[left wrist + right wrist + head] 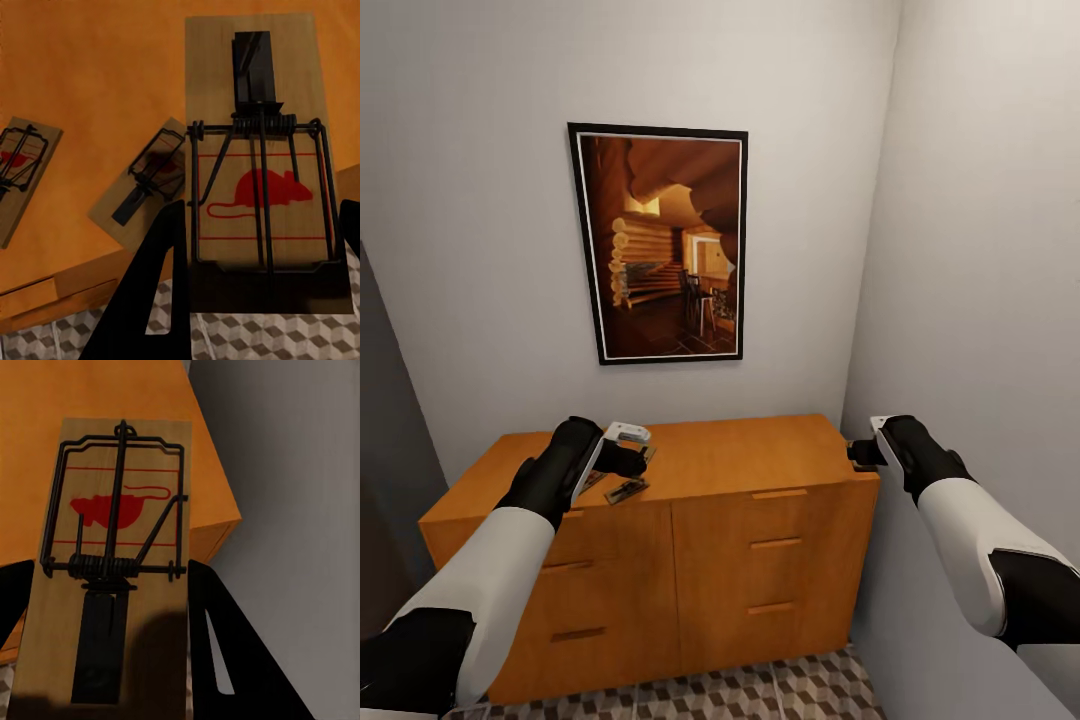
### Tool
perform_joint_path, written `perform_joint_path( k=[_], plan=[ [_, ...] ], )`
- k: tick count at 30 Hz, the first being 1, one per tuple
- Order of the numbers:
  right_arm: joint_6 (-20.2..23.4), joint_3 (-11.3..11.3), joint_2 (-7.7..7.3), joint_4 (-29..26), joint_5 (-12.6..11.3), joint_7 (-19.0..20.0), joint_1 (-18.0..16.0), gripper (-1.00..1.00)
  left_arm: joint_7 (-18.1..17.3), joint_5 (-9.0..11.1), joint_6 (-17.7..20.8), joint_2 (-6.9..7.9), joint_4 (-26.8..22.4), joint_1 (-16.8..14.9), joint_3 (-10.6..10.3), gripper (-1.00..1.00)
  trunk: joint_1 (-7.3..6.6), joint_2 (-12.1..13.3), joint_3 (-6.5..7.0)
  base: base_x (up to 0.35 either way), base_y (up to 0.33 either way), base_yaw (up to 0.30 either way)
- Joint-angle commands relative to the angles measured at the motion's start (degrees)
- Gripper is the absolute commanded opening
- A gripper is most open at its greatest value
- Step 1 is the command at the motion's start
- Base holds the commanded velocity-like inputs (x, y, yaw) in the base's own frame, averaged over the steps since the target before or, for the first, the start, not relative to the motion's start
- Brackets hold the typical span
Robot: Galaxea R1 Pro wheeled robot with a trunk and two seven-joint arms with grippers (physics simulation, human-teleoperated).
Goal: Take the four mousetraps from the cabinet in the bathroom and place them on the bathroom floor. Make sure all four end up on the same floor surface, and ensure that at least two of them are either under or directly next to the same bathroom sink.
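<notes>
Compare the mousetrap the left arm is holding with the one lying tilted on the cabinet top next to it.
The held mousetrap sits between the left gripper's fingers, raised off the wood; the tilted mousetrap lies flat on the cabinet, untouched. The held one reaches past the cabinet's front edge over the floor tiles; the tilted one rests fully on top. Both are wooden boards with dark wire and red print.

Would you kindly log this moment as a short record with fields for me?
left gripper: shut on a mousetrap, lifted over the cabinet's front edge
right gripper: shut on a second mousetrap, near the cabinet's right end
cabinet: orange wood, drawers closed
traps on cabinet top: two, lying flat, apart
floor: cube-pattern tiles, no trap seen on it
wall: framed picture above the cabinet
</notes>
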Motion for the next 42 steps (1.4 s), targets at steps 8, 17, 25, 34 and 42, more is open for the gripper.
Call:
perform_joint_path(
  k=[8,17,25,34,42],
  plan=[
    [0.19,-0.28,-0.04,-0.07,0.07,0.36,-0.04,-1.00,-0.41,-0.66,0.10,0.02,-0.04,-0.02,-0.13,-1.00,0.01,-0.05,-0.08,0.000,0.000,0.000],
    [0.21,-0.35,-0.02,-0.07,0.07,0.25,-0.04,-1.00,-0.33,-0.66,0.10,-0.06,-0.06,-0.04,-0.13,-1.00,0.01,-0.05,-0.08,0.000,0.000,0.000],
    [0.11,-0.40,0.08,-0.07,0.07,0.18,-0.04,-1.00,-0.25,-0.66,0.01,-0.19,-0.14,-0.02,-0.06,-1.00,0.01,-0.05,-0.08,0.000,0.000,0.000],
    [-1.99,-0.45,0.08,-0.07,0.07,0.41,-0.04,-1.00,-0.23,-0.59,-0.49,-0.25,-0.07,0.01,-0.07,-1.00,0.01,-0.05,-0.08,-0.139,0.000,0.000],
    [-2.29,-0.45,0.05,-0.07,0.08,0.52,-0.04,-1.00,-0.23,-0.57,-0.52,-0.19,-0.06,-0.02,-0.05,-1.00,0.01,-0.05,-0.08,-0.324,0.000,0.000]
  ],
)
